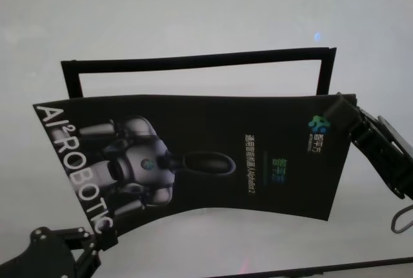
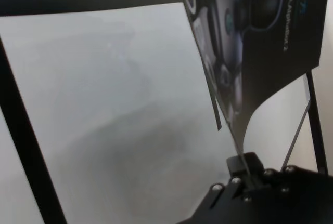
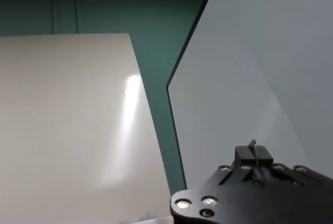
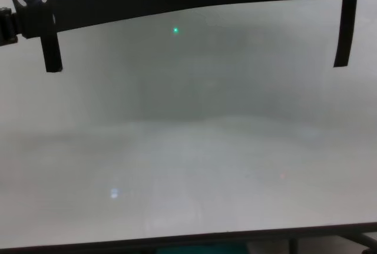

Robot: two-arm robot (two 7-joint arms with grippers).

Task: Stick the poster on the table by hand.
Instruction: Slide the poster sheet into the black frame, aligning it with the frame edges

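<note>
Setting is judged to be a robot lab or demo bay. A wide, plain white-grey counter [image 1: 193,20] with a thin dark edge is seen, marked with a rectangle of black tape strips [image 1: 193,60]. A teal floor [image 3: 156,37] and a pale glossy panel [image 3: 67,120] are visible beyond the counter edge. No domestic furnishings can be made out.

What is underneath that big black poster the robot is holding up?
Under the poster, held by the left gripper and right gripper, lies the bare white table and black tape strips outlining a frame. The frame's near part is hidden.
</note>
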